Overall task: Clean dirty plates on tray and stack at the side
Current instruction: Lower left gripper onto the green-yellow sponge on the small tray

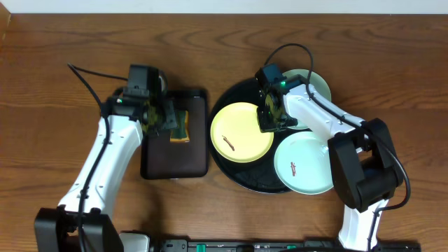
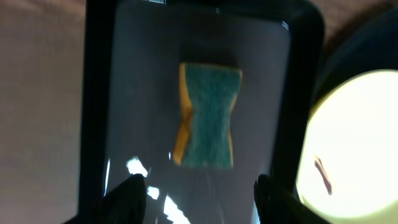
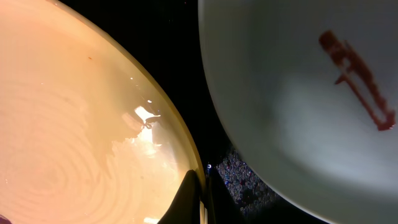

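Note:
The round black tray (image 1: pixel 238 94) holds the pale yellow plate (image 1: pixel 241 131) with a brown smear, and a mint-white plate (image 1: pixel 304 163) with a smear at its front right. Another mint-white plate (image 1: pixel 316 82) lies at the tray's back right, partly under my right arm. My right gripper (image 1: pixel 269 124) is shut on the yellow plate's right rim; the right wrist view shows the fingers (image 3: pixel 200 199) pinching the rim of the yellow plate (image 3: pixel 74 124), next to the mint-white plate (image 3: pixel 298 93). My left gripper (image 1: pixel 168 122) is open and empty above a sponge (image 2: pixel 208 115).
The green and yellow sponge (image 1: pixel 182 126) lies on a smaller black rectangular tray (image 1: pixel 175 157) left of the round tray. In the left wrist view the rectangular tray (image 2: pixel 143 93) sits beside the yellow plate (image 2: pixel 354 143). Bare wooden table surrounds both trays.

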Robot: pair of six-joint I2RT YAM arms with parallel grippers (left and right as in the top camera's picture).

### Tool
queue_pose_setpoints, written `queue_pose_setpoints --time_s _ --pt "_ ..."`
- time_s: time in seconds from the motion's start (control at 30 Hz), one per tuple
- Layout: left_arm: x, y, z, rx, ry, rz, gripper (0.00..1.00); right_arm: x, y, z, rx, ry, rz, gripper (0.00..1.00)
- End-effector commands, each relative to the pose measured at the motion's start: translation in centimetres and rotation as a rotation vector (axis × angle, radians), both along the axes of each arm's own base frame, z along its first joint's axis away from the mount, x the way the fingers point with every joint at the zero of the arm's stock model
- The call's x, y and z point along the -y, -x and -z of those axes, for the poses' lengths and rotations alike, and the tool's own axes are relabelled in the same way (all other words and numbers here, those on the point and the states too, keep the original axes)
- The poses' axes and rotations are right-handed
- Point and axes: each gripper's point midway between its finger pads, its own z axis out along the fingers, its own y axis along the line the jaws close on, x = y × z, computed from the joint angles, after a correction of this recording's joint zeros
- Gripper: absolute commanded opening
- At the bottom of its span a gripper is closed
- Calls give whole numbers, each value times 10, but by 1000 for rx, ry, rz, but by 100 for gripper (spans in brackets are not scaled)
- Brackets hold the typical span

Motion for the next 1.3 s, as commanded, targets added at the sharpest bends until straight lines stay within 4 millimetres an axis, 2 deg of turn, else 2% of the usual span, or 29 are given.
queue_pose_setpoints --time_s 0.0,0.27,0.4,0.57,1.03,1.17,1.2,1.23,1.27 --pt "0 4 17 -1 -22 0 56 4 -3 -6 22 9 8 1" --pt "17 -8 27 39 -21 38 53 4 -3 -6 23 8 8 1" --pt "10 -13 45 17 -77 25 53 4 -2 -6 20 10 8 1" --pt "12 -20 63 -1 -78 25 53 4 -2 -6 20 10 8 1" --pt "15 -14 93 -83 -68 37 53 4 -2 -6 19 10 7 1" --pt "16 -19 89 -67 -65 36 41 4 -2 -6 20 10 7 1" --pt "17 -21 87 -61 -64 37 31 4 -2 -6 20 10 7 1" --pt "17 -22 86 -59 -64 37 13 4 -2 -6 20 10 8 1" --pt "17 -22 85 -58 -63 36 8 4 -2 -6 20 10 7 1"
